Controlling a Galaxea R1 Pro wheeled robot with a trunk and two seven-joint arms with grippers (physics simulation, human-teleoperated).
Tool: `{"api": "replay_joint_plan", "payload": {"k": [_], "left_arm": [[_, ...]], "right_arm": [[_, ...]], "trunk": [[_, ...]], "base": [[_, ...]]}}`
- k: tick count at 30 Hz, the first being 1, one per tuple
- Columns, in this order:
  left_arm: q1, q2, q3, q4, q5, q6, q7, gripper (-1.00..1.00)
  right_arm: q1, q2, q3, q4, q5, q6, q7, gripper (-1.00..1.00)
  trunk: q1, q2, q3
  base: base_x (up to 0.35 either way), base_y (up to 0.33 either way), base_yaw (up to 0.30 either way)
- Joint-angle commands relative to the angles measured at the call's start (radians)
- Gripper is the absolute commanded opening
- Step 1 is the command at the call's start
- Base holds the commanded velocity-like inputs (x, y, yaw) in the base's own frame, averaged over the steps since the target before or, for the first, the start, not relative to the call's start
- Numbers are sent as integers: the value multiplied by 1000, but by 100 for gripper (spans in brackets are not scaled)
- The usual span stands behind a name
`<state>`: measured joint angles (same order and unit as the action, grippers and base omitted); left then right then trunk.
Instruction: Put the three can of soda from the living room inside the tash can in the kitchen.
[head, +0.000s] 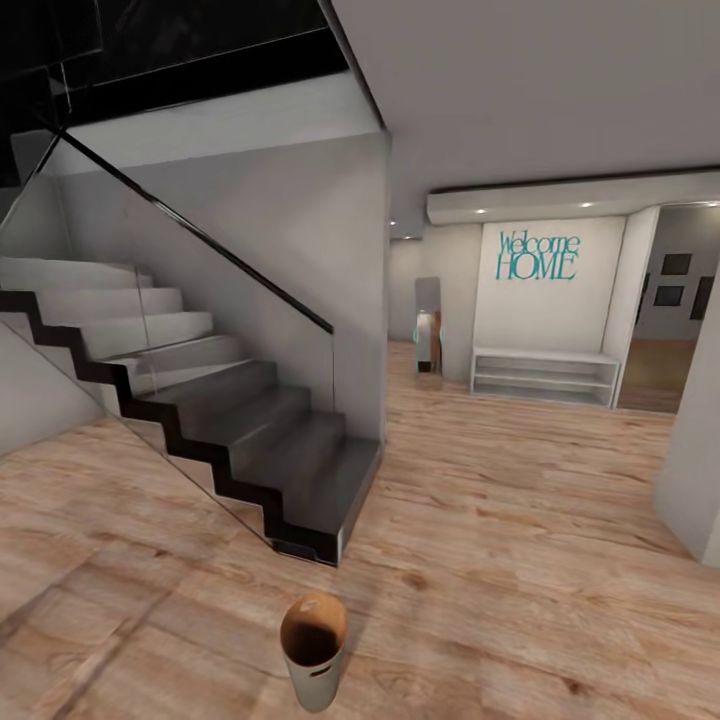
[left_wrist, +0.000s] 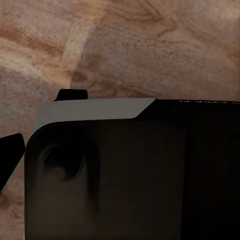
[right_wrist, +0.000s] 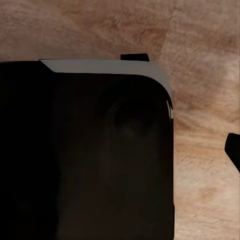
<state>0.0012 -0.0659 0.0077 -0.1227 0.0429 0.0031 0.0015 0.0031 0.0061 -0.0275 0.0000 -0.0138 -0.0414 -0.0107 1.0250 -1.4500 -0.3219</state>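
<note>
In transit over light wood plank floor (head: 520, 560). A small round pale grey bin with copper-brown inside (head: 314, 650) stands ahead of me, well short of my pincers. Likely light, stiff, tippable; rim or side slot best. Pincer states: cannot tell.

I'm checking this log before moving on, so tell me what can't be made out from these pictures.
- Bin: head view, its shadowed inside hides any contents.
- Left and right jaws: wrist views, a dark robot part blocks them, so open or shut is unclear.
- Mirror: head view, too small to read the reflection.
- Side room frames: too small and dim.
</note>
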Motion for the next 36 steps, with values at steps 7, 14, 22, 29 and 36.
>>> {"api": "replay_joint_plan", "payload": {"k": [7,14,22,29,36], "left_arm": [[0,0,0,0,0,0,0,100],[0,1,0,0,0,0,0,100],[0,1,0,0,1,0,0,100],[0,1,-1,1,3,0,-1,100],[0,1,-1,2,3,0,0,100]], "right_arm": [[0,0,1,0,0,0,0,100],[0,0,0,0,0,0,0,100],[0,0,0,0,0,0,0,100],[0,0,0,0,0,0,0,100],[0,0,0,0,0,0,0,100]], "trunk": [[0,0,0],[0,0,0],[0,0,0],[0,0,0],[0,0,0]], "base": [[308,1,0],[334,0,0],[188,0,0],[135,0,0],[244,0,0]]}}
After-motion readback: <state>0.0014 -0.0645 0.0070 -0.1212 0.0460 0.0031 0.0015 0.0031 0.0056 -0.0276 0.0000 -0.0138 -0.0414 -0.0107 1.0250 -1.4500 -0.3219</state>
